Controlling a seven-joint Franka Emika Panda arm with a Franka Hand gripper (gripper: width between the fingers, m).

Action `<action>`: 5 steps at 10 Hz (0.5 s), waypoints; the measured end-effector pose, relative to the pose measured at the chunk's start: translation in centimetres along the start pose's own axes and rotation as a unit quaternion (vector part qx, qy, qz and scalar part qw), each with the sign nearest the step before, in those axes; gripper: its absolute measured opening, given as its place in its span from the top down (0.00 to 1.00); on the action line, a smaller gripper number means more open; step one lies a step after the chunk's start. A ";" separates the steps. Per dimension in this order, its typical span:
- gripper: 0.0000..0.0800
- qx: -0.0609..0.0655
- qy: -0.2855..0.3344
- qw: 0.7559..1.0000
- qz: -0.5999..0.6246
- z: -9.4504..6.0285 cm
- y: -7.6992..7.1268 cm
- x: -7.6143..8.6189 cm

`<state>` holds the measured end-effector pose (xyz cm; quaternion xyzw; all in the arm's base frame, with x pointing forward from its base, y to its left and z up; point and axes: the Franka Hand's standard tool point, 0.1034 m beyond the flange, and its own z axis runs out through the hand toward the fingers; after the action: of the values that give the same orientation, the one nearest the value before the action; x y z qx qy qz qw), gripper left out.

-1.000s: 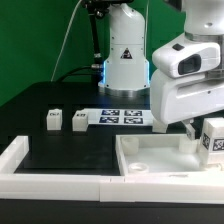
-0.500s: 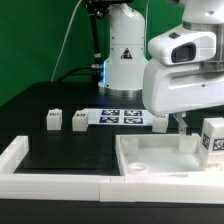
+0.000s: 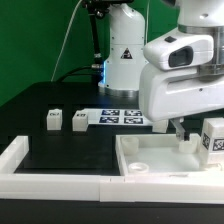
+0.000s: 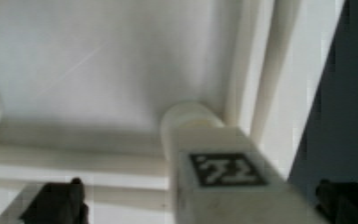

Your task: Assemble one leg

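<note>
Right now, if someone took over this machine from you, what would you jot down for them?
Gripper: open, empty, down at the panel; the wrist view shows the leg standing between its fingers, untouched.
Second leg and third leg stand on the table beside the marker board.
Done: one leg set upright in the panel's corner socket.
Left: grip the leg, screw it into the panel.

bright, even light; wrist view blurred
</note>
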<state>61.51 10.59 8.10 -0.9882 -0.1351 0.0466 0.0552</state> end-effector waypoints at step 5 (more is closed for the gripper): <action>0.23 0.000 0.001 1.000 0.013 -0.2 -0.6 1.2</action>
<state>62.52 11.51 8.26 -0.9899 -0.1224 0.0465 0.0549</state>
